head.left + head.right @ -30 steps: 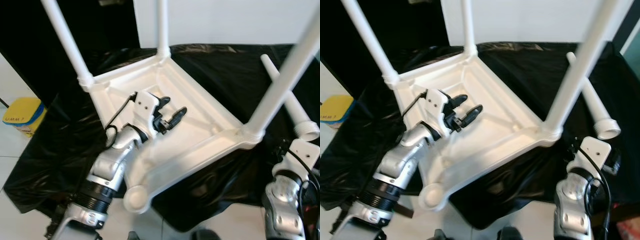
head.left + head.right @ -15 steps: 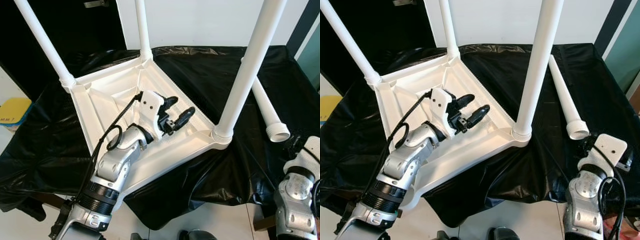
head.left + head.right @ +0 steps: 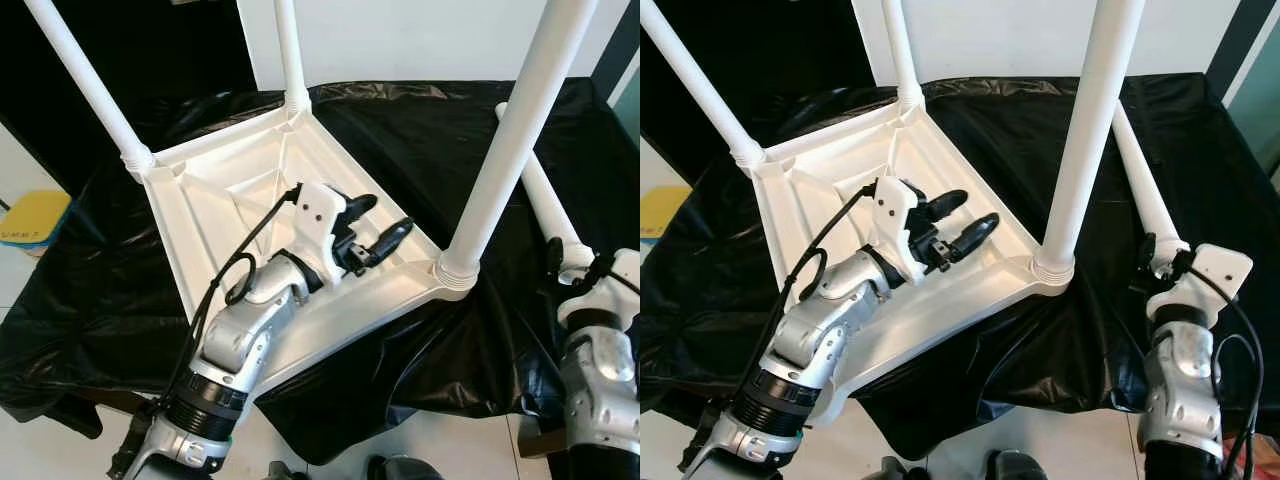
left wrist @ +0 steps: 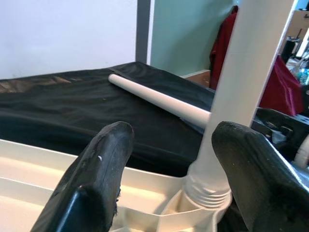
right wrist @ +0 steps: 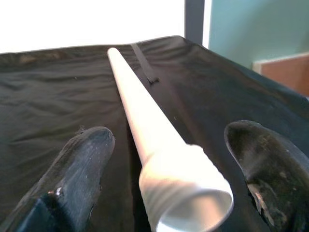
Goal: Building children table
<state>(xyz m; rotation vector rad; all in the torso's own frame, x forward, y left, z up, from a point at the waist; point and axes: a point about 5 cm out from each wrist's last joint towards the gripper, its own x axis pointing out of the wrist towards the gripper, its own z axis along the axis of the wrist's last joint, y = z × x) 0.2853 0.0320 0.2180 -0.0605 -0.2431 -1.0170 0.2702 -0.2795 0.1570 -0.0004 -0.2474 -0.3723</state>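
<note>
So the kids' table (image 3: 250,200) is flipped belly-up on the black-covered tabletop (image 3: 400,130), three legs already standing in their corner sockets. That's why it's upside down, the sockets face up so legs drop in from above. The fourth corner, down at 7 o'clock near me, looks like the one not yet filled.

My left tool (image 3: 375,225) hangs over the underside of the table, fingers apart, holding nothing, pointed at the leg (image 3: 510,140) standing at 3 o'clock of it. I reckon it's there to steady the frame.

My right tool (image 5: 164,159) sits at the 4 o'clock edge, fingers spread wide on either side of the loose leg (image 3: 1140,185), straddling its threaded end but not clamped yet. That leg runs off toward 12 o'clock.

Room-wise: bare black cloth around the loose leg, so lifting looks easy. The standing leg is near though, swinging across could clip it
</note>
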